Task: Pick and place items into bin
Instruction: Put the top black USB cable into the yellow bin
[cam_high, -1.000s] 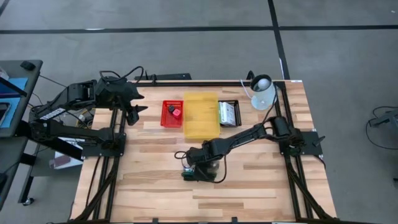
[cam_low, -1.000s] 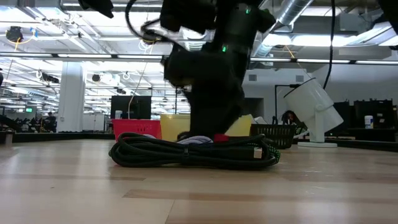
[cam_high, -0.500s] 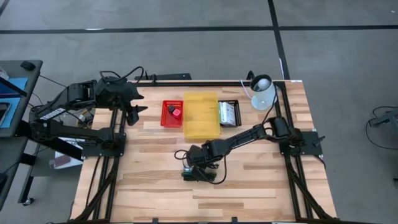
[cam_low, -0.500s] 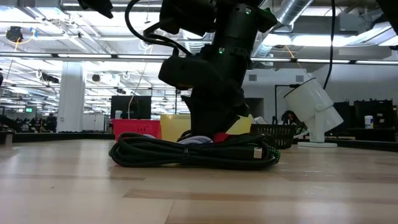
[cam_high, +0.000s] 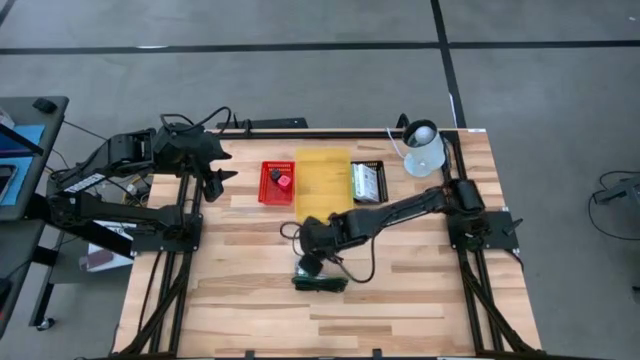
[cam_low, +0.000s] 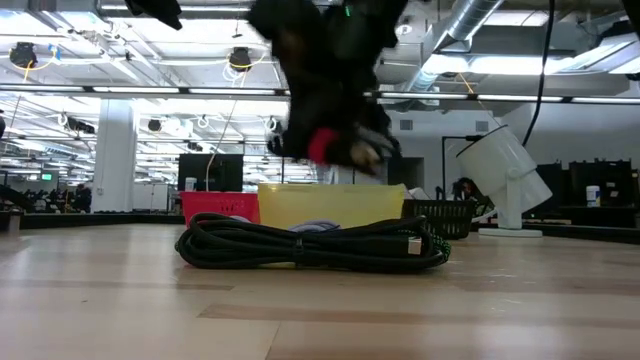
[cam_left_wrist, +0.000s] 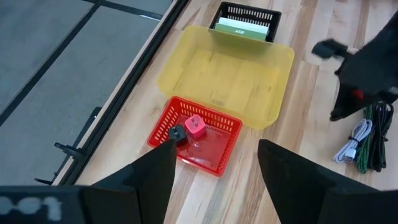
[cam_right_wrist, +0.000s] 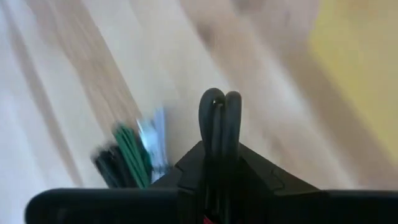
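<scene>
The right gripper (cam_high: 311, 262) hangs clear above the table, its fingers (cam_right_wrist: 219, 127) pinched nearly together on a small looped black cable that shows between them in the right wrist view. A second ago that gripper was down on the boards, wider apart, right against the cable bundle; it has since closed and lifted, and swung a little toward the yellow bin.

Just below it, toward six o'clock, the coiled black and green cable (cam_high: 320, 284) lies flat on the wood, with a white cord (cam_left_wrist: 353, 140) beside it. Neither has shifted.

At twelve o'clock from the gripper stands the yellow bin (cam_high: 322, 185). Touching its nine o'clock side is a red basket (cam_high: 277, 184) holding a red cube (cam_left_wrist: 194, 126) and a small dark piece (cam_left_wrist: 178, 134). At its three o'clock side sits a black basket (cam_high: 367, 182) with a green and white pack (cam_left_wrist: 239, 28) in it; any print on it is too small to read.

A white lamp (cam_high: 422, 147) stands at the table's far right corner.

The left gripper (cam_high: 222, 177) waits over the far left edge, fingers (cam_left_wrist: 149, 177) spread wide and empty, where it was before.
</scene>
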